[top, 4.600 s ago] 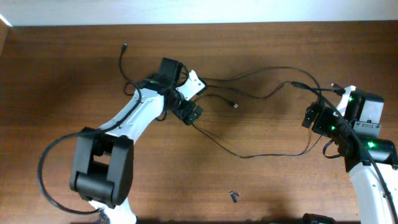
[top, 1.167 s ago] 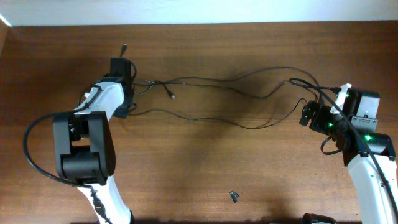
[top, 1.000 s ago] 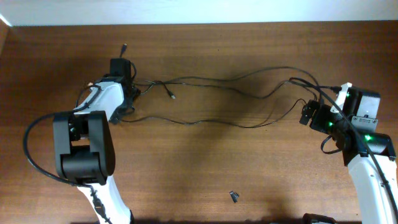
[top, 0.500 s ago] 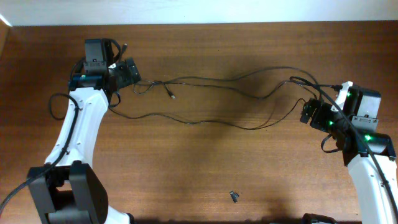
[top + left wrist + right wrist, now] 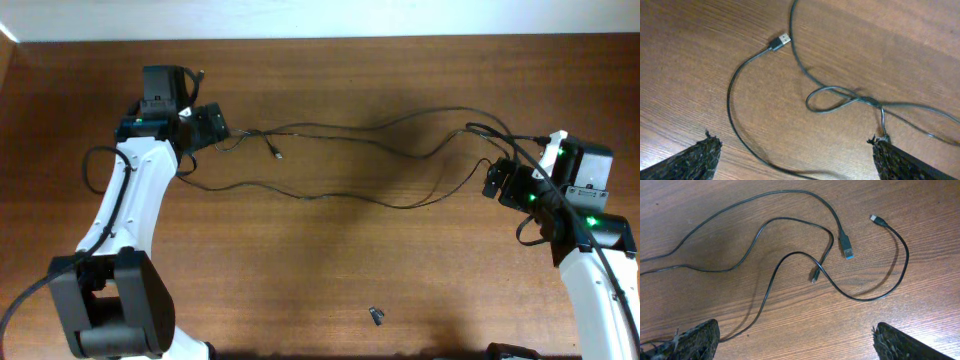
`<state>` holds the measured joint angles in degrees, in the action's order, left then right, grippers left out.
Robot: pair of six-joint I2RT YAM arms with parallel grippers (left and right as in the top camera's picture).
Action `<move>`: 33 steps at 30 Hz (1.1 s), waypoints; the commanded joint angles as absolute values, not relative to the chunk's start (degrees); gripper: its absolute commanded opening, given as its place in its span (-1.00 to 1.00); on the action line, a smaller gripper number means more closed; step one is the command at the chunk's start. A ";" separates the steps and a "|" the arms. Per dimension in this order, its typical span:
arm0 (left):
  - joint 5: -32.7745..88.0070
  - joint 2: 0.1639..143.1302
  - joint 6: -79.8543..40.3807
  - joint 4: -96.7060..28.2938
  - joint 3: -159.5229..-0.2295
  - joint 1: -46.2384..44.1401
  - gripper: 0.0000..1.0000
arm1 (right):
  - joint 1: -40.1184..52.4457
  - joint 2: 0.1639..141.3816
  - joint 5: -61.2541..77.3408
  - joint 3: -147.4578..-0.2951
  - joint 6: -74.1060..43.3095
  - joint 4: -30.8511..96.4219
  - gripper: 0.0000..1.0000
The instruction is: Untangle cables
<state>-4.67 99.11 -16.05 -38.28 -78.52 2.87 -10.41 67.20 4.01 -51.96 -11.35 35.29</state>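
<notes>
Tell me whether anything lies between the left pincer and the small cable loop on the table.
Nothing visible does. In the left wrist view the left pincer is open over the bare table, and the cable loop lies just ahead of it. A strand from that loop runs down to one fingertip.

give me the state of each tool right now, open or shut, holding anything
left tool: open, gripping nothing
right tool: open, gripping nothing

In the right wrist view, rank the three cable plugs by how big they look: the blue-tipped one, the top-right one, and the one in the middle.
1. blue-tipped plug
2. top-right plug
3. middle plug
The last two look close.
</notes>
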 commanded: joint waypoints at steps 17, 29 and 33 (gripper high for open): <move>14.61 99.53 14.24 -41.08 -78.85 2.76 0.99 | -10.48 67.24 4.32 -52.82 -10.96 35.16 0.97; 14.61 99.53 14.24 -41.08 -78.85 2.76 0.99 | -10.48 67.24 4.32 -52.82 -10.96 35.16 0.97; 14.61 99.53 14.24 -41.10 -78.85 2.76 0.99 | -10.48 67.24 4.32 -52.82 -10.96 35.16 0.97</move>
